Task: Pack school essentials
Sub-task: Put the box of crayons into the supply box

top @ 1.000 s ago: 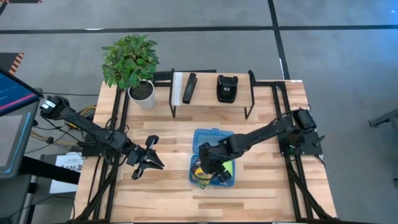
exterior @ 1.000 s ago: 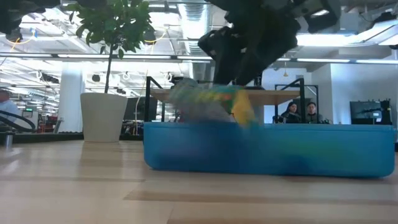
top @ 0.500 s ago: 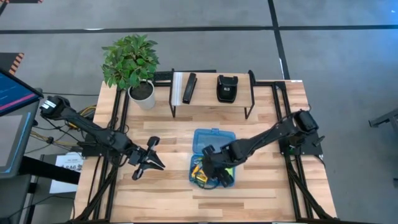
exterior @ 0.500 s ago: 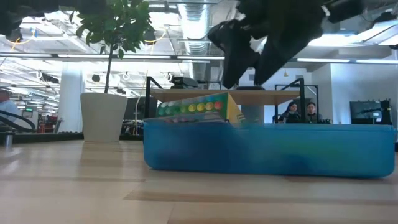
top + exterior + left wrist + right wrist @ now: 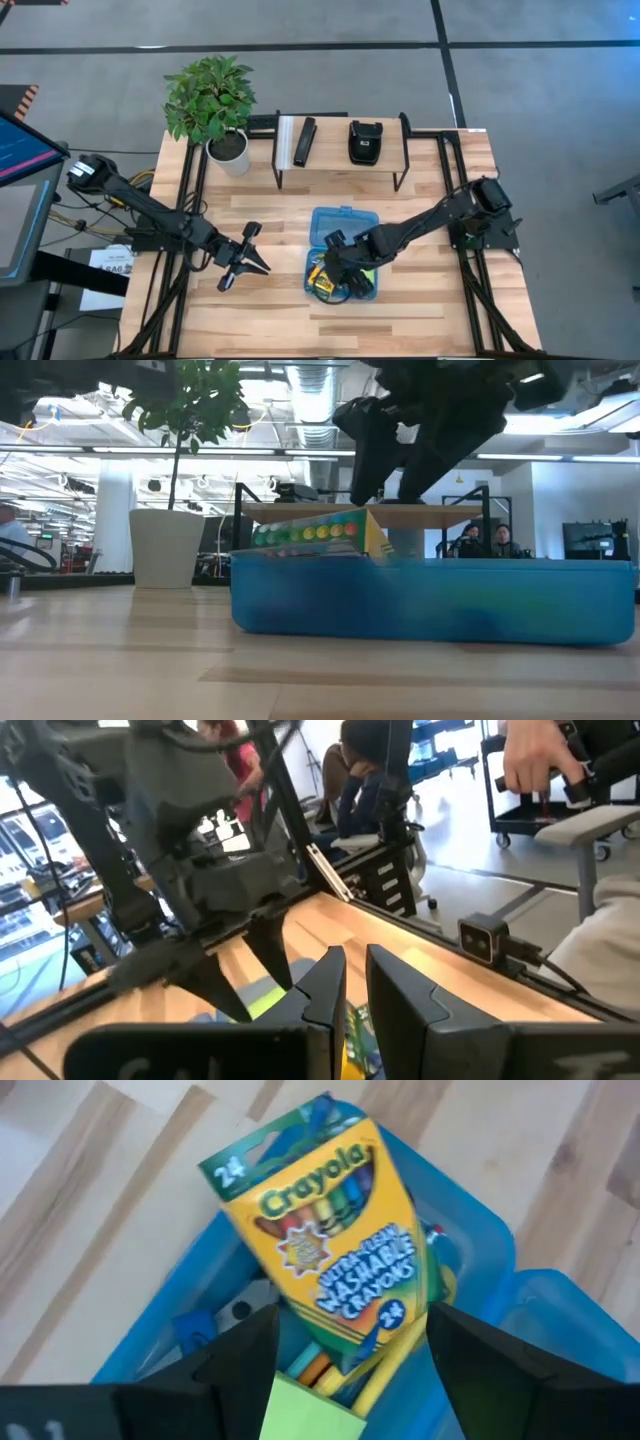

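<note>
- The right gripper (image 5: 338, 268) stands spread wide above the blue plastic bin (image 5: 345, 217), released, with nothing between its fingers; a second ago it was clamped around the yellow-and-green cardboard crayon box (image 5: 330, 1245) and carrying it down.
- That crayon box now lies in the bin, tilted against the contents with one end riding above the rim at the bin's 7 o'clock corner; the low view shows its top edge poking over the blue wall.
- Beneath it sit a lime-green sticky-note pad (image 5: 312, 1413) and yellow and orange pencils (image 5: 385, 1370), so by my reading the crayon step is done and packing is well along.
- The left gripper (image 5: 240, 264) waits at 9 o'clock of the bin, well apart, clenched on nothing visible; against the earlier frame it has only turned slightly.
- The black stapler (image 5: 364, 141) and flat black bar (image 5: 304, 141) rest on the wire shelf at 12 o'clock, unmoved.
</note>
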`<state>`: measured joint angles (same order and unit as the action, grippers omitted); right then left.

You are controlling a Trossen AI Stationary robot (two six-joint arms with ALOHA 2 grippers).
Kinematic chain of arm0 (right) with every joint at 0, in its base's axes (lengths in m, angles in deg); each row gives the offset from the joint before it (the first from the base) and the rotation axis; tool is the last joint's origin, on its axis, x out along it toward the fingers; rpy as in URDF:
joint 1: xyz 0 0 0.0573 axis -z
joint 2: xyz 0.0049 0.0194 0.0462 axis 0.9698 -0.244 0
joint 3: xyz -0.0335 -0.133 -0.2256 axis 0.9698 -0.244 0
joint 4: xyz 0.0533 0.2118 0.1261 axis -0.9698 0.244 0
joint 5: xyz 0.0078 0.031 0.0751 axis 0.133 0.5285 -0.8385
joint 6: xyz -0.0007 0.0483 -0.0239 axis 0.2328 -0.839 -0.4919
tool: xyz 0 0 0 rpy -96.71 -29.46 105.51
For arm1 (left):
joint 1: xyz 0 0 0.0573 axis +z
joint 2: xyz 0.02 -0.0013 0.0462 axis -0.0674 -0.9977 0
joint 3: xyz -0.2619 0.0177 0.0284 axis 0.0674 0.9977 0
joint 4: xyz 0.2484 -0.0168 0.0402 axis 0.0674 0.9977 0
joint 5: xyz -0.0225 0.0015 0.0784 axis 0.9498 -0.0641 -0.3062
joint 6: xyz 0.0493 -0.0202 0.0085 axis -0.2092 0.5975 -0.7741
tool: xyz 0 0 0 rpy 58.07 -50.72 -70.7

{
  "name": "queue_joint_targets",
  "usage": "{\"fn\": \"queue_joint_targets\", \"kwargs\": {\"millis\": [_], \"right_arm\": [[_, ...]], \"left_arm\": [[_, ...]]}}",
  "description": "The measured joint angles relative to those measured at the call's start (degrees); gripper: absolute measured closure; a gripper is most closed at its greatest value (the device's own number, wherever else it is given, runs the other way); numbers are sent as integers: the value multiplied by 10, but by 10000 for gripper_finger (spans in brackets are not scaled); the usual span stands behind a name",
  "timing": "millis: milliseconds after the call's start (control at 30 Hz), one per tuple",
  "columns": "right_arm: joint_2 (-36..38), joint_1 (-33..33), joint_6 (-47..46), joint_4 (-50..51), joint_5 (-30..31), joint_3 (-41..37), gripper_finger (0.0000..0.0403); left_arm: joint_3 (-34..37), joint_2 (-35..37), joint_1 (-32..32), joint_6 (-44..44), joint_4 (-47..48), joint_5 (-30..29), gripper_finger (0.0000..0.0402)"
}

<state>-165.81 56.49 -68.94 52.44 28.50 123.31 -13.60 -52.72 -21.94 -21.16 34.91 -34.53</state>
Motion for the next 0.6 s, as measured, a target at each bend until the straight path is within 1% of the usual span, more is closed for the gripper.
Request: {"fn": "queue_joint_targets", "kwargs": {"millis": [233, 367, 433, 533, 600], "right_arm": [[0, 12, -12, -4, -14, 0, 126], [0, 11, -19, -7, -16, 0, 125], [0, 7, -18, -8, -16, 0, 121], [0, 4, -19, -7, -13, 0, 117], [0, 4, -31, -5, -4, 0, 117]], "left_arm": [[0, -8, 0, 1, 3, -10, 367], [0, -17, 0, 26, 2, -25, 367], [0, -36, 0, 44, -5, -31, 367], [-3, -86, 0, 65, -27, -33, 367], [-25, -126, -4, 80, -25, -32, 367]]}}
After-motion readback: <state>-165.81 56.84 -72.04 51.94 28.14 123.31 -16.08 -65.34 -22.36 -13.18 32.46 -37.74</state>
